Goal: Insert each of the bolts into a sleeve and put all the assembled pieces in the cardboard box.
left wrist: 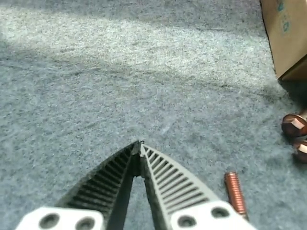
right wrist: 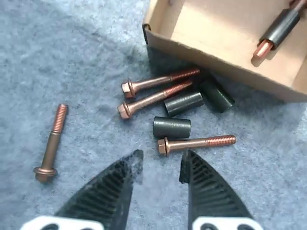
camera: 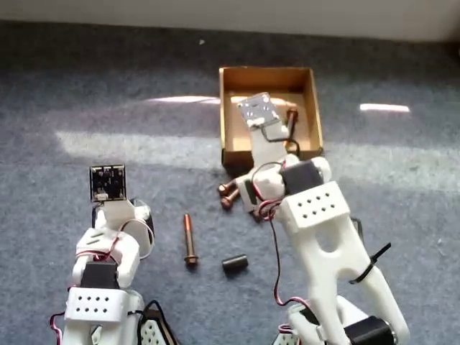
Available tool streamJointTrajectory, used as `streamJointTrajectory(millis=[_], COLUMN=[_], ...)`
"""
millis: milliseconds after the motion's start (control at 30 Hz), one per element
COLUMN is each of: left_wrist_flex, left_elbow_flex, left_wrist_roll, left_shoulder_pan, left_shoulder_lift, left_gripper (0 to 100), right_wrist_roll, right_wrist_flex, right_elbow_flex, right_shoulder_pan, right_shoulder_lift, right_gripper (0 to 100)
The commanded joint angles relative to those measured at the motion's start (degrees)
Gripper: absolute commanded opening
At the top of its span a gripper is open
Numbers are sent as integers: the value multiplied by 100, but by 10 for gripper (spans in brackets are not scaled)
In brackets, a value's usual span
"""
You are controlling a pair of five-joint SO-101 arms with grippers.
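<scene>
- The right gripper (right wrist: 161,159) hangs over the grey carpeted counter (right wrist: 72,57) just outside the cardboard box (right wrist: 216,24), its fingers spread apart with nothing between them
- Just ahead of its fingertips lies a copper bolt (right wrist: 196,143); past that, three black sleeves (right wrist: 171,127) and two more bolts (right wrist: 160,81) cluster near the box's outer wall
- One assembled piece (right wrist: 276,31), a bolt pushed through a sleeve, lies inside the box
- A lone bolt (camera: 189,239) lies between the two arms, with a separate sleeve (camera: 234,264) near it
- The left gripper (left wrist: 139,146) sits over bare carpet, its fingers meeting at the tips and gripping nothing
</scene>
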State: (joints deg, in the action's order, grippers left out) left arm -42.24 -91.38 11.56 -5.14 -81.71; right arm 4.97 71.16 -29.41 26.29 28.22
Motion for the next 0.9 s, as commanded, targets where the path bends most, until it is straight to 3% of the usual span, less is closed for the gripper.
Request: streamJointTrajectory(millis=[0, 200, 500, 667, 867], left_wrist_flex=[114, 580, 580, 580, 589], left_elbow_flex=[92, 31, 40, 57, 75], left_wrist_roll=[-70, -70, -70, -70, -70], left_shoulder_pan=[-567, -1103, -1121, -1358, -1420], left_shoulder_lift=[-48, -48, -48, -48, -48], left_gripper=[5, 5, 5, 5, 5], right_wrist_roll=[501, 1090, 1169, 1688, 1776], right_wrist_flex=[92, 92, 92, 75, 48], right_elbow_flex=[-268, -1068, -1886, -2325, -2396], right_shoulder_pan=[136, 646, 1613, 1912, 2000], right_shoulder_lift=[532, 989, 1499, 1481, 1473], right_gripper=[128, 128, 128, 129, 131])
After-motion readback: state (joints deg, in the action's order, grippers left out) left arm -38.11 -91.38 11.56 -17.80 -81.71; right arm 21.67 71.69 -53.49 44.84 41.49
